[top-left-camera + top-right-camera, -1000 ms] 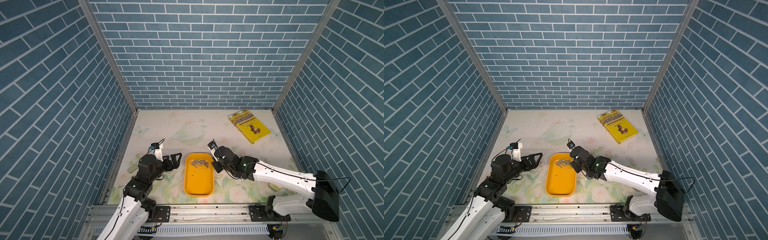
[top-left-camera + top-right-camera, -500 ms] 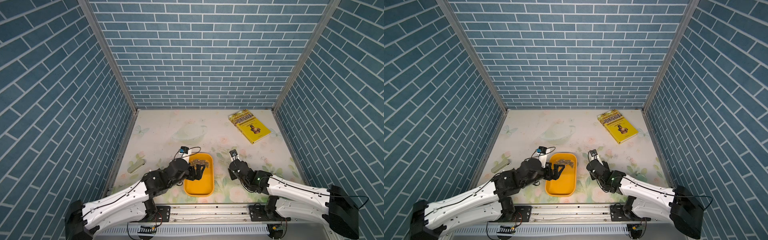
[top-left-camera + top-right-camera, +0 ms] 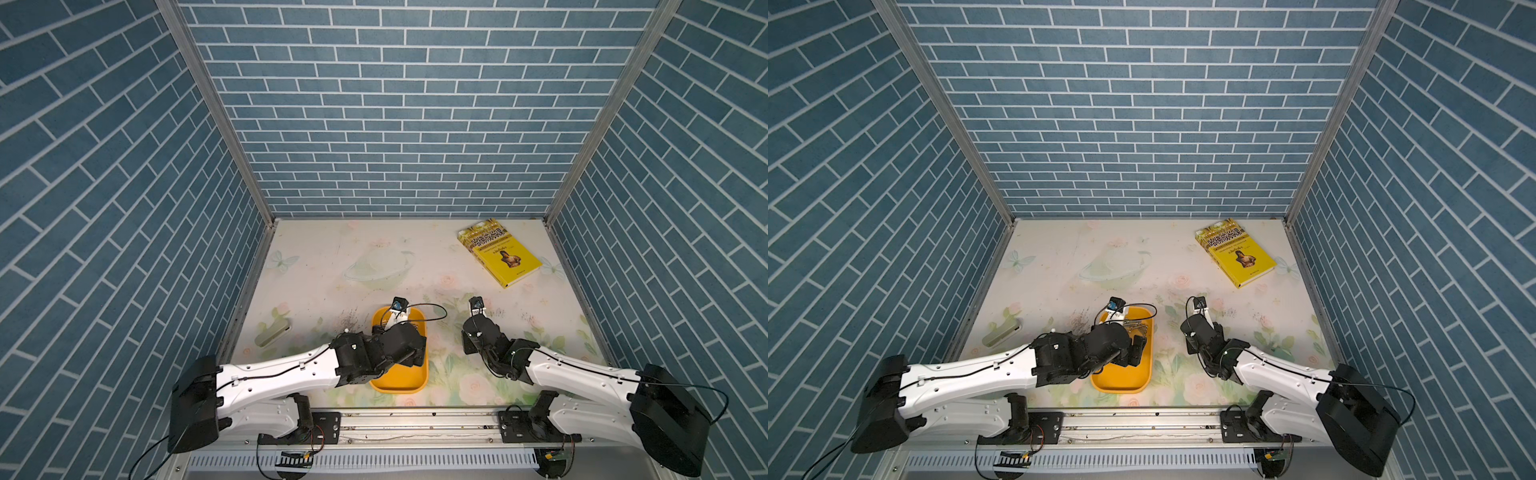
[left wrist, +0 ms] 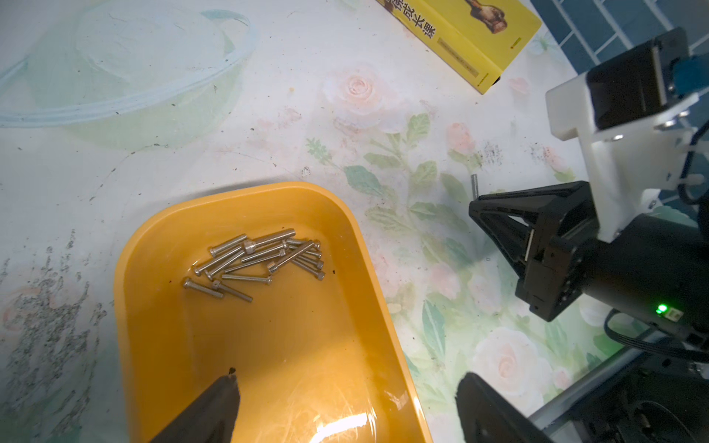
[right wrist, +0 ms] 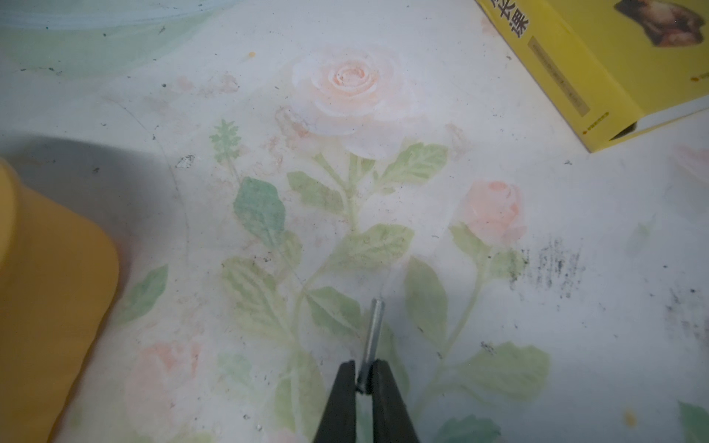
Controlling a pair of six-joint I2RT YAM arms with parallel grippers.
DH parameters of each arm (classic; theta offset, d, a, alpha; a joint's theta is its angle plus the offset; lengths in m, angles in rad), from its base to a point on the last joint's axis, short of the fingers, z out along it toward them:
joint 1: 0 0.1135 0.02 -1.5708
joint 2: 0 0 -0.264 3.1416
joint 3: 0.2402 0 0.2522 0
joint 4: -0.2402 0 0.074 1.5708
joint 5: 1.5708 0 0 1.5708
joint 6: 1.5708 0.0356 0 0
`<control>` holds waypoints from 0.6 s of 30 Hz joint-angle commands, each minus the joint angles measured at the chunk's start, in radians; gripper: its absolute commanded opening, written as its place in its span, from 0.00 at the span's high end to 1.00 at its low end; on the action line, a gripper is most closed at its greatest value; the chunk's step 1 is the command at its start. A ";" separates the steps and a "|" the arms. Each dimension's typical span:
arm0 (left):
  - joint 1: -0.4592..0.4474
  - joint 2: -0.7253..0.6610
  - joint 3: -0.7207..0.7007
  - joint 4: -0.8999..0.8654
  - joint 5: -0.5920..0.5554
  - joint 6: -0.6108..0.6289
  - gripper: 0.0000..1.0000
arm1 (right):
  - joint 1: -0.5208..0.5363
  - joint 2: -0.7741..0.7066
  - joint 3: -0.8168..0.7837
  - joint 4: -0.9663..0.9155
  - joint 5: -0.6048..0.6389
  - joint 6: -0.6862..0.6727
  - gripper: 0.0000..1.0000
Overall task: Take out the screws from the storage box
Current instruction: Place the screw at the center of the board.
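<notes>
flowered tabletop [image 3: 332,257]: tray [image 3: 399,384] lengthwise toward back wall [image 3: 395,124], screws [image 4: 261,261] heaped mostly crosswise; right gripper [image 5: 362,368] pinching one screw [image 5: 375,330], left gripper [image 4: 349,377] spread wide, fingers [image 4: 215,406] cropped.

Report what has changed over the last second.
The left pincer swung in from the left side and now hangs open over the storage box. The right pincer, shut on one screw, drew back from the box to above the mat beside it. The box, the remaining screws in it and the book stayed put.
</notes>
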 commanded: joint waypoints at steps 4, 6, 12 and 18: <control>0.046 0.074 0.022 0.020 0.042 0.074 0.07 | -0.051 0.129 0.005 0.100 -0.089 0.023 1.00; 0.077 0.108 0.034 0.029 0.058 0.106 0.11 | -0.058 0.161 0.022 0.099 -0.091 0.020 1.00; 0.174 0.195 0.097 0.004 0.104 0.195 0.14 | -0.067 0.205 0.034 0.118 -0.105 0.006 0.95; 0.213 0.300 0.154 -0.025 0.090 0.288 0.14 | -0.073 0.226 0.049 0.122 -0.078 -0.005 0.82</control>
